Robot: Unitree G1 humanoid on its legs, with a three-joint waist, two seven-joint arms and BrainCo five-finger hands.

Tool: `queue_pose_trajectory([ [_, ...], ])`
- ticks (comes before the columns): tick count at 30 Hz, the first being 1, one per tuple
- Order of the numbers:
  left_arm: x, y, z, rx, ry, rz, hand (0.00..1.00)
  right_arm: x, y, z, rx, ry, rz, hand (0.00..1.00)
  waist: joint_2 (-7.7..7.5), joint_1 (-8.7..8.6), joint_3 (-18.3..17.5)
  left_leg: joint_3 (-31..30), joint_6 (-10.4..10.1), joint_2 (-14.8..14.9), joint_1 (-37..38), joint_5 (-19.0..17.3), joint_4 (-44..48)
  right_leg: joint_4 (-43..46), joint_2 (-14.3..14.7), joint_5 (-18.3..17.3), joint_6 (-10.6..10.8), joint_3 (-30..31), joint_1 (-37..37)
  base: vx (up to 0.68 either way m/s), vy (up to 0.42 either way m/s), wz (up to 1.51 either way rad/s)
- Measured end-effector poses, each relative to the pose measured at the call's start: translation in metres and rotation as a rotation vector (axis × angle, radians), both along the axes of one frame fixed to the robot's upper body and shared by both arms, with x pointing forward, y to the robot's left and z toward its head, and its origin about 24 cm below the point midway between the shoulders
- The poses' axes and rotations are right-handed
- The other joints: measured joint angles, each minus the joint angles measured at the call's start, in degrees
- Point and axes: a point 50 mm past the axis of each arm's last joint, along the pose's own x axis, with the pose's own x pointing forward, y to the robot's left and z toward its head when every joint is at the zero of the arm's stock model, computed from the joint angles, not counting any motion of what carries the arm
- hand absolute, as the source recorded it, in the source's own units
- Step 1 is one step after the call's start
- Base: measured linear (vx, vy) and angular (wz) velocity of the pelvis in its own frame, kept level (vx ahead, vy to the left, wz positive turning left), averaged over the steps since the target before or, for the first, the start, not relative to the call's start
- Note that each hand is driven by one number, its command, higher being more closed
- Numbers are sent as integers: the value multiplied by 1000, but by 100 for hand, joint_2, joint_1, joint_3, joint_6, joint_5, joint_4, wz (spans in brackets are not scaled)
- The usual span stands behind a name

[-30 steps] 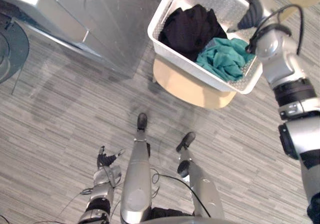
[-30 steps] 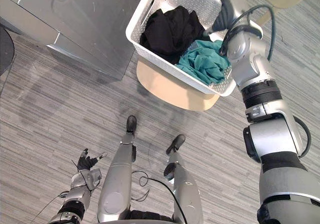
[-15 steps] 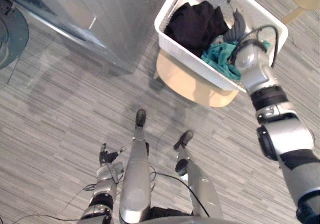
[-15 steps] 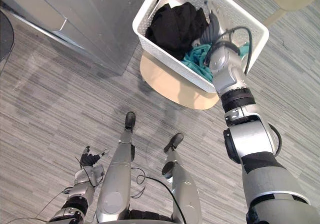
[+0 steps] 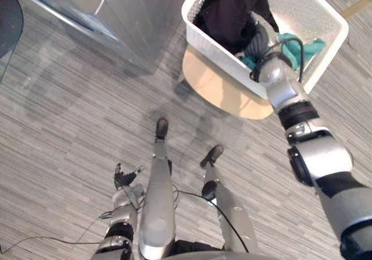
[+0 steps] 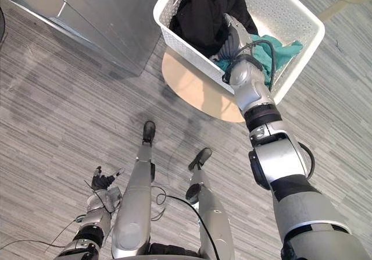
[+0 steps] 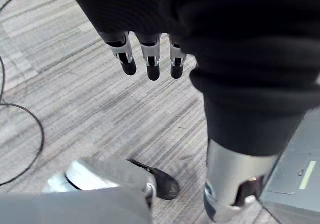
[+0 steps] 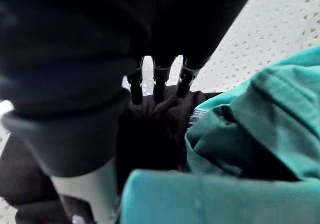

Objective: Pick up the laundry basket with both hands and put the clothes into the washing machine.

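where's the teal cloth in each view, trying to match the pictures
left eye view: teal cloth upper right, inside the white basket.
right eye view: teal cloth upper right of centre, same basket.
right wrist view: teal cloth close up, beside the black cloth.
left wrist view: floor past the left hand.
Shared landmark: the basket's dotted wall.

The grey striped floor carries a round pale wooden bench at the upper middle and a grey metal cabinet to its left. A white perforated plastic laundry basket sits on the bench, reaching past its right edge.
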Motion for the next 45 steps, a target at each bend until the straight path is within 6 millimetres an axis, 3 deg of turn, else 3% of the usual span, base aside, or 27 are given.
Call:
queue_pose_trajectory([
  [2, 4, -3, 6, -16, -43, 17, 0, 1, 0, -1, 4, 15, 5, 0, 0, 11, 0, 2, 0, 10, -40, 17, -10, -7, 10, 0, 0, -3, -44, 26, 6, -2],
  [3, 6, -6, 8, -31, -68, 20, 0, 3, -2, -1, -5, 35, 12, 100, 0, 12, 0, 1, -3, 11, -61, 22, -21, -7, 10, 0, 0, -7, -66, 38, 16, 0],
  [11, 15, -18, 21, -46, -147, -9, 0, 2, -6, 12, -76, 48, 47, 100, 8, 30, -4, 11, -58, 20, -152, 89, -124, -1, 7, -2, -1, -85, -181, 51, 21, 1],
  [21, 19, -31, 25, -56, -165, -49, 0, 3, -17, 14, -71, 41, -3, 100, 38, -37, -19, 34, -120, -38, 367, 493, -814, 23, -44, -52, -75, -214, 36, 46, 41, 7],
  [26, 20, -49, 21, -54, -137, -123, 0, -4, -59, 34, 59, -42, -109, 100, 297, -43, -160, 35, -86, -136, 835, 523, -934, 295, -197, -239, -86, -236, 347, 70, 98, 10],
  [29, 20, -58, 20, -6, -114, -201, 0, -9, -78, 42, 117, -88, -164, 100, 333, -69, -179, 154, -37, -236, 1279, 569, -1117, 509, -327, -358, -44, -132, 558, 43, 91, -3],
  [31, 23, -67, 23, 38, -125, -276, 0, -13, -92, 46, 149, -110, -200, 100, 377, -177, -204, 151, 15, -311, 1540, 609, -1215, 725, -444, -477, 6, -121, 688, 18, 62, 11],
  [37, 26, -91, 37, 102, -188, -447, 0, -18, -107, 50, 182, -152, -249, 100, 555, -338, -521, 185, 51, -440, 1949, 636, -1399, 1252, -726, -755, 91, -33, 800, 3, 18, 7],
  [40, 25, -95, 43, 107, -222, -480, 0, -20, -107, 41, 192, -155, -237, 100, 560, -356, -740, 249, 55, -441, 2058, 631, -1401, 1310, -739, -788, 89, 32, 838, 17, -20, -7],
  [41, 25, -96, 45, 109, -234, -490, 0, -20, -106, 41, 189, -160, -231, 0, 559, -360, -747, 291, 59, -435, 2124, 628, -1403, 1323, -740, -790, 87, 74, 863, 12, -27, -22],
  [45, 24, -100, 46, 112, -242, -531, 0, -20, -103, 38, 177, -153, -219, 0, 554, -436, -759, 450, 68, -465, 2295, 621, -1405, 1734, -837, -973, 52, 249, 762, -22, -27, -17],
])
